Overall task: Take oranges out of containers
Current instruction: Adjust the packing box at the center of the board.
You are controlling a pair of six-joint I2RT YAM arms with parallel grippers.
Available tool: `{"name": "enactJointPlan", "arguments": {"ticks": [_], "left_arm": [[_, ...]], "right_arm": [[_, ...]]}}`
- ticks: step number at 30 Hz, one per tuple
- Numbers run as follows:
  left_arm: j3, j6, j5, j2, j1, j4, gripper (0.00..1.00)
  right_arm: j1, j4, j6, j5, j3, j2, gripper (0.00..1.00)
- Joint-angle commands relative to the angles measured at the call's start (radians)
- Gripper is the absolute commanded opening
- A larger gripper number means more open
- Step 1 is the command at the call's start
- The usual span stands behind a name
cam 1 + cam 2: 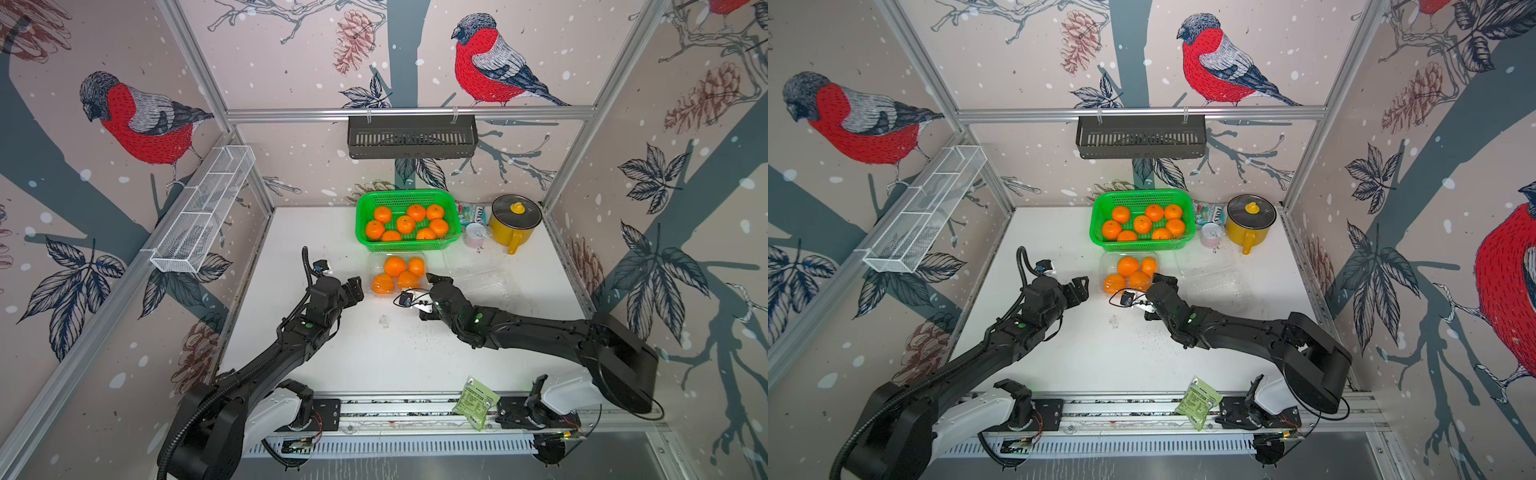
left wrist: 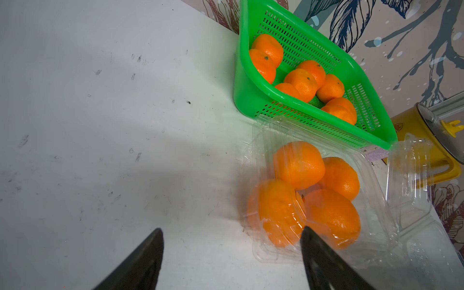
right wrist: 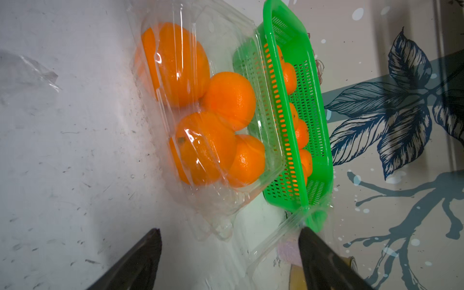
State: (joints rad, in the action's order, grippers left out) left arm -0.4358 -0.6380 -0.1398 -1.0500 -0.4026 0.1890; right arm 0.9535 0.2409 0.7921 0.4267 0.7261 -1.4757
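Left gripper: jaws spread wide, nothing between them. It sits just beside the left side of the full container. In the left wrist view one fingertip overlaps that box's near corner; contact cannot be told.

Right gripper: jaws also spread wide, empty. It is raised at the full container's right near corner, between it and the empty container.

Counts:
- Two clear clamshell containers.
- Four oranges in the full one, packed close and touching.
- Eight more oranges in the green basket, which stands just behind the full container, near the back wall. Twelve in all.
- One yellow pot, lidded, right of the basket.

Look of the fruit: small, round, bright glossy orange, with dark green stem dimples. Clear plastic with glare streaks lies over the four boxed ones, and the lid appears down. The empty container lies open on the white table, ribbed and almost lost against it.
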Motion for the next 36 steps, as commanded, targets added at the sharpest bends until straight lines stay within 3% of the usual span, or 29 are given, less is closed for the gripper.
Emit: {"name": "enactJointPlan", "arguments": {"ticks": [1,14,30,33,36], "left_arm": [[-0.006,0.008,-0.008,0.005,0.001,-0.010,0.84],[0.006,0.015,-0.020,0.013,0.002,-0.013,0.85],[0.012,0.089,0.006,0.002,0.002,0.060,0.85],[-0.007,0.129,0.040,-0.014,0.002,0.088,0.85],[0.015,0.257,0.121,-0.045,-0.004,0.218,0.83]], "right_arm": [[-0.011,0.028,0.063,0.023,0.026,-0.027,0.86],[-0.054,-0.008,0.102,0.050,0.105,-0.121,0.86],[-0.114,0.120,0.057,0.049,0.156,-0.119,0.86],[-0.125,0.131,0.049,0.039,0.178,-0.126,0.86],[-0.140,0.129,0.029,0.025,0.207,-0.135,0.86]]}}
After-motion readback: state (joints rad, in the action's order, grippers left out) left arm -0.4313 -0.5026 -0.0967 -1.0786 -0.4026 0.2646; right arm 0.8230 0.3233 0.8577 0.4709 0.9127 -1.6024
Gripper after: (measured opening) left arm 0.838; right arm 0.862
